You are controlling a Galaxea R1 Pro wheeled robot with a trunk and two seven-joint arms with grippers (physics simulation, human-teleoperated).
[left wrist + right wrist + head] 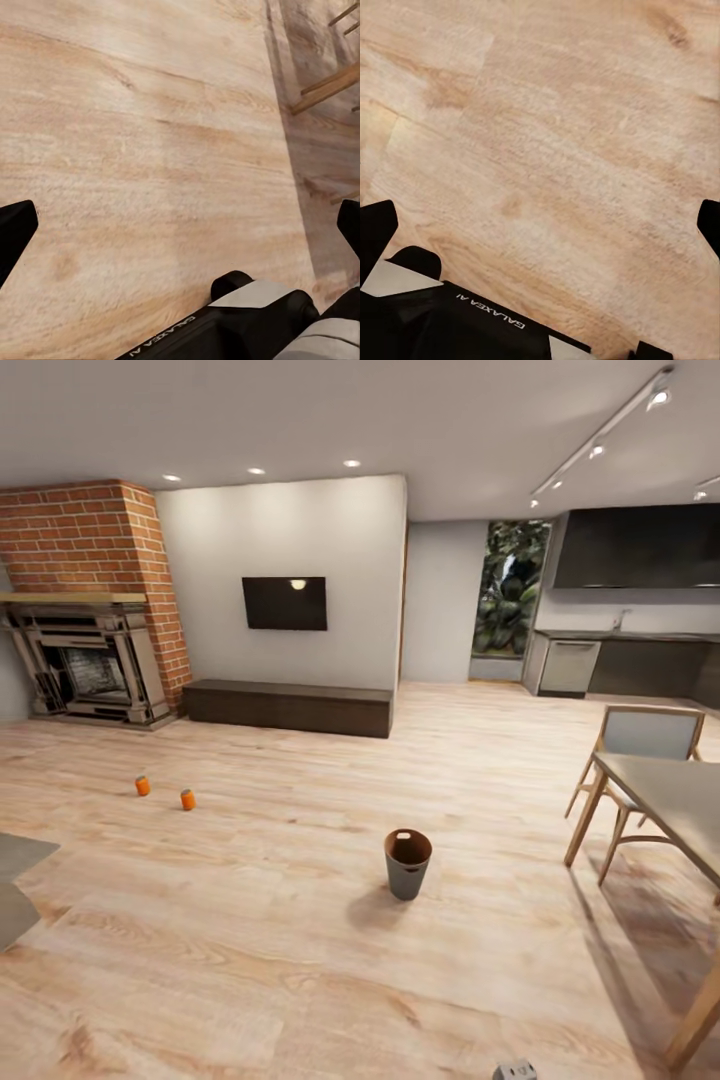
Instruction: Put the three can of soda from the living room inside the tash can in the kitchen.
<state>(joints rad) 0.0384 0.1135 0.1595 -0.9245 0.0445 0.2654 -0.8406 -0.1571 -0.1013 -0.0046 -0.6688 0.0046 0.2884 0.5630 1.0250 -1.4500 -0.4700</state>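
Cans: two soda cans (142, 786) (187, 799) on floor (300, 920), left, near fireplace (85, 660).
Bin: trash can (407, 864) mid-floor, right of cans, well apart.
Table: table (670, 795) with chair (640, 745) behind, far right.

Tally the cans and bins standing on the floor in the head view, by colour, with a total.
Orange soda cans: 2 (one, the other)
Dark grey trash can: 1
Total: 3
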